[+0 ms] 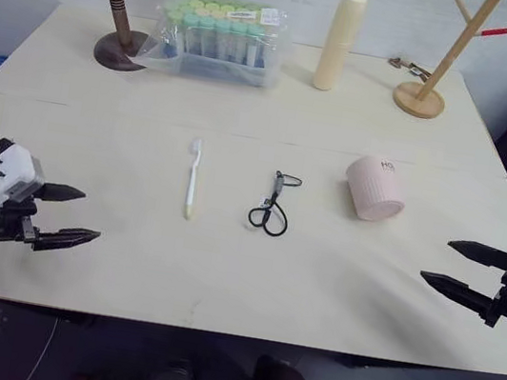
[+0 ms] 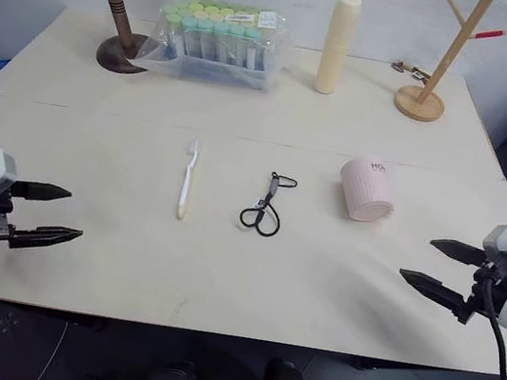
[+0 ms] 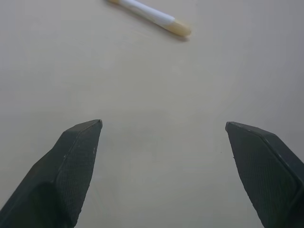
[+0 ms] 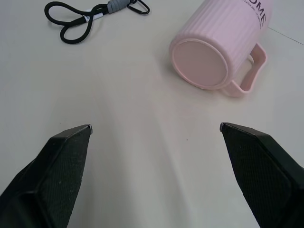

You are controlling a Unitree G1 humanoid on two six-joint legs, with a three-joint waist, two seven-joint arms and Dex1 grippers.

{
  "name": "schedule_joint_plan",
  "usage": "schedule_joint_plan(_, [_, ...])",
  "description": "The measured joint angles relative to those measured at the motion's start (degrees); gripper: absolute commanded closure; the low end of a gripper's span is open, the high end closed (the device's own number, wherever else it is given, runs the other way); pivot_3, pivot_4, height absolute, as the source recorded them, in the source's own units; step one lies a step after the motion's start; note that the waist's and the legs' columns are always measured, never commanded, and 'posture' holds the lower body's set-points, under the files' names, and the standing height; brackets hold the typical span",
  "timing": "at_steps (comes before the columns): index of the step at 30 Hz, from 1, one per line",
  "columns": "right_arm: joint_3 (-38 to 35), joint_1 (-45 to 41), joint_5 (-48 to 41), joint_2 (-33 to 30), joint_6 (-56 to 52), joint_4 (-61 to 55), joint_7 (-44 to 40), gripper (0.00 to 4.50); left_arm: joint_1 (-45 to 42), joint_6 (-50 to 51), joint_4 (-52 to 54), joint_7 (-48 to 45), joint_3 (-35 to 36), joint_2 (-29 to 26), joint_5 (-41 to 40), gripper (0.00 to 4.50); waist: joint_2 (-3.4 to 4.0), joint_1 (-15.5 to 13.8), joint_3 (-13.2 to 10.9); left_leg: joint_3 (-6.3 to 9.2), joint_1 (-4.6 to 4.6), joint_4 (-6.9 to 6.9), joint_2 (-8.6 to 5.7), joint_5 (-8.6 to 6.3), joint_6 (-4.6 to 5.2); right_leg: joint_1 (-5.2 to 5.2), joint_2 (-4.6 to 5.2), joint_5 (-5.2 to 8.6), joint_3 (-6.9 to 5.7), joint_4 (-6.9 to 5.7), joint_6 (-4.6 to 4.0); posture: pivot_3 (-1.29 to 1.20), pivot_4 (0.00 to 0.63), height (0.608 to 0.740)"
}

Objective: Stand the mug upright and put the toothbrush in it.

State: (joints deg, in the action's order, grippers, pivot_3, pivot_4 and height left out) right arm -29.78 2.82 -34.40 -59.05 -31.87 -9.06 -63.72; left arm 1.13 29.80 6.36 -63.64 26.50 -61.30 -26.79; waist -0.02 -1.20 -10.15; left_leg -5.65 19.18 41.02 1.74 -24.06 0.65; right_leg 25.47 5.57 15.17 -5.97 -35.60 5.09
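The mug is seen lying on its side on the table, right of centre, with its flat base turned toward the front edge, and the toothbrush is laid flat well to its left, a black cord between them. Both the left gripper and right gripper are held low at the table's sides with fingers spread wide and nothing gripped.

- Your left gripper hovers low at the left edge, black fingers spread wide, pointing inward and slightly down.
- Your right gripper mirrors it at the right edge, fingers parted wide, empty, aimed inward toward the centre.
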Motion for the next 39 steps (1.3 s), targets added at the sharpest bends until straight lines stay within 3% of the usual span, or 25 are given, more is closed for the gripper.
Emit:
schedule_joint_plan(9, [-0.41,0.21,-4.07,0.86,-5.86,-3.25,1.7,0.0,-4.67,0.44,-0.55,4.83,-0.57,2.77,0.03,0.14,0.0,-0.05,0.0,0.01,0.01,0.04,0.0,0.0,0.0,0.0,0.0,-0.01,0.0,-0.04,0.01,0.0,0.15,0.74])
schedule_joint_plan(15, [-0.5,1.14,-4.7,1.71,-6.32,-4.65,2.99,0.0,-3.38,2.84,0.3,4.19,-0.62,2.77,-0.85,0.14,0.0,-0.01,0.0,0.0,0.0,0.04,0.0,0.01,-0.02,0.0,-0.03,-0.01,0.0,-0.04,0.02,0.0,0.15,0.74])
schedule_joint_plan(17, [-0.52,1.2,-4.37,2.27,-6.24,-5.12,4.44,0.0,-5.59,8.33,3.03,5.73,-1.54,2.97,-3.66,0.14,-0.01,-0.25,-0.01,0.08,0.02,0.1,-0.01,0.01,-0.02,-0.03,0.0,-0.01,0.0,-0.06,0.03,0.0,0.15,0.74])
schedule_joint_plan(20, [-0.52,1.0,-5.82,4.91,-7.49,-10.23,7.78,0.0,-15.66,20.8,8.71,11.07,-6.42,4.93,-9.69,0.14,-0.01,-0.84,0.0,0.24,0.04,0.22,-0.08,0.01,-0.03,-0.13,0.05,-0.07,0.03,-0.11,0.12,0.0,0.15,0.74])
schedule_joint_plan(22, [-0.05,0.9,-7.76,6.62,-8.91,-15.92,10.58,0.0,-25.1,29.99,11.14,16.03,-11.18,8.76,-12.97,0.14,-0.01,-0.92,0.0,0.29,0.01,0.25,-0.12,0.02,-0.03,-0.16,0.05,-0.1,0.07,-0.12,0.17,0.0,0.15,0.74])
schedule_joint_plan(25, [2.25,-1.62,-9.13,9.36,-11.36,-23.67,17.93,0.0,-40.68,43.58,9.99,25.81,-19.31,19.93,-13.42,0.14,-0.09,-1.15,0.03,0.29,0.01,0.39,-0.18,0.03,-0.04,-0.29,0.0,-0.15,0.04,-0.13,0.26,0.0,0.15,0.74])
schedule_joint_plan(30, [5.31,-7.47,-11.75,14.46,-13.24,-32.27,29.17,0.0,-54.5,51.75,1.04,38.45,-29.17,36.27,-7.54,0.14,-0.14,-0.68,0.04,0.27,0.03,0.31,-0.19,0.04,-0.06,-0.25,-0.09,-0.16,0.02,-0.03,0.28,0.0,0.15,0.74])
schedule_joint_plan(33, [7.1,-8.99,-10.93,15.51,-13.21,-34.81,34.18,0.0,-59.69,50.78,-8.68,44.0,-32.7,43.66,-2.19,0.14,-0.14,-0.42,0.04,0.27,0.04,0.27,-0.18,0.07,-0.1,-0.25,-0.12,-0.16,0.0,0.02,0.28,0.0,0.15,0.74])
schedule_joint_plan(39, [8.76,-4.27,-10.07,17.74,-13.08,-38.08,38.58,0.0,-68.62,37.16,-38.19,48.96,-34.99,54.34,7.64,0.28,-0.16,-0.42,0.03,0.2,0.04,0.2,-0.21,0.1,-0.07,-0.24,-0.12,-0.17,0.0,0.08,0.3,0.0,0.15,0.74])
